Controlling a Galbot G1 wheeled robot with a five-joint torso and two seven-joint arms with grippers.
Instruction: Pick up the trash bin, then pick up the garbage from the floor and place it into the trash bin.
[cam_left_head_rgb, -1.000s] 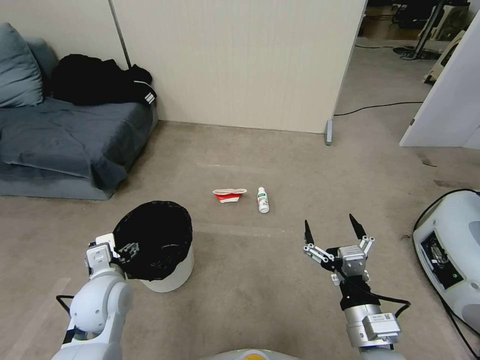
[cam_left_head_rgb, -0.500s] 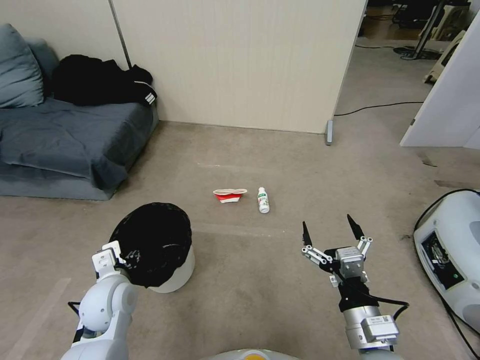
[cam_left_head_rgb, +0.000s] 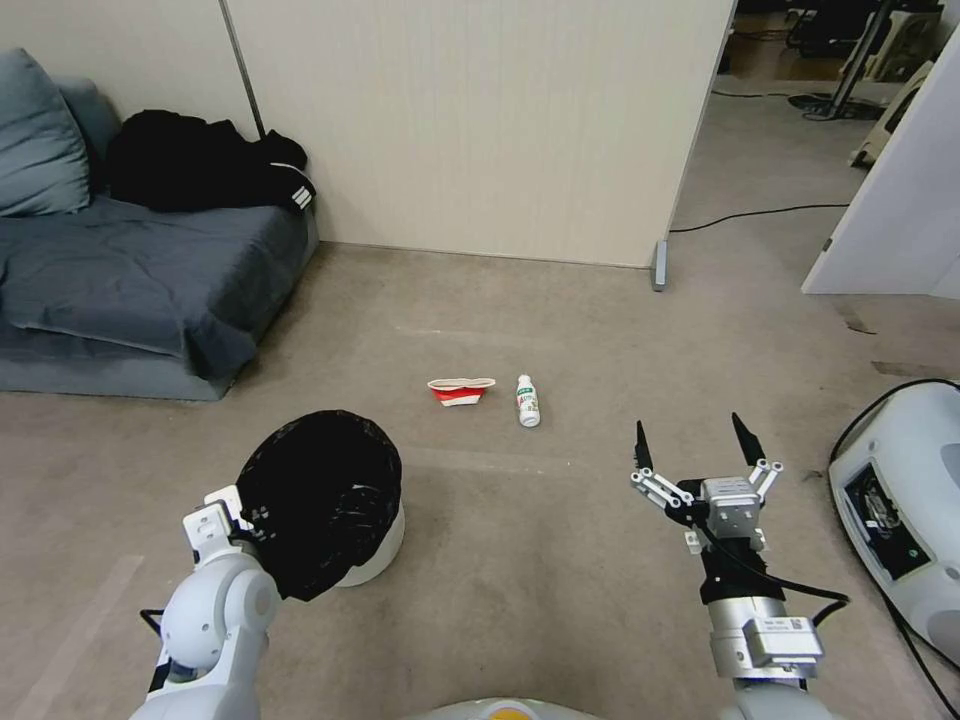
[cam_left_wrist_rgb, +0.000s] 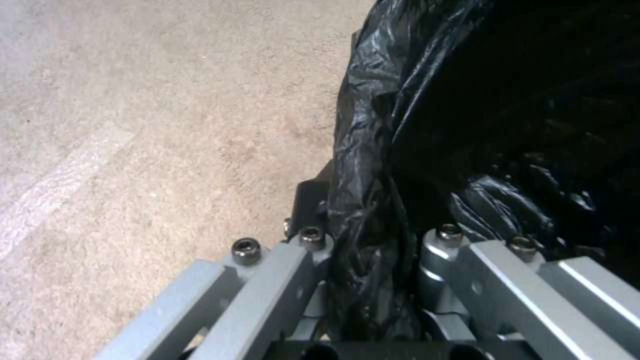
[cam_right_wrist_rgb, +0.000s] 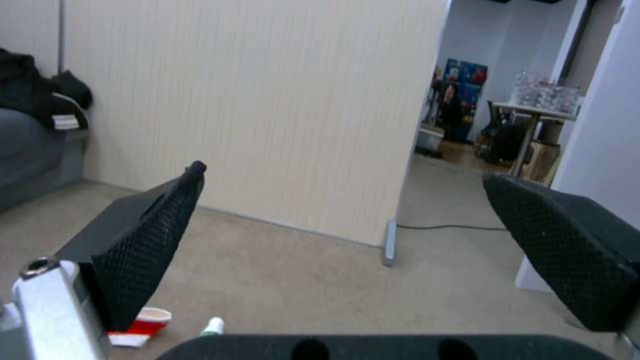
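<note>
Beige carpet runs from your base to a cream partition wall, with a grey sofa off to the left. From the head camera, compare with a second ago: the trash bin now tilts, its black-lined mouth turned toward you and its white base swung right, where before it stood squarer on the floor. Your left gripper is clamped on the near rim, so I judge the pick-up of the bin is under way, though you cannot tell from here whether the base has cleared the carpet. Your right gripper has shifted right and a little farther from you, jaws spread wide and holding nothing. The garbage is untouched, well ahead of both arms: a red-and-white carton and, just beside it, a small white bottle. The bottle's label carries green print, too small to read. A white label on your right wrist has writing you cannot make out.

Your left wrist camera confirms the grip: the fingers stand either side of the rim, pinching the glossy black liner, with bare carpet beyond.

Your right wrist camera looks out between the two spread black pads, nothing between them. Carton and bottle sit low and far off, so the litter phase has not begun. No legible writing here either.
</note>
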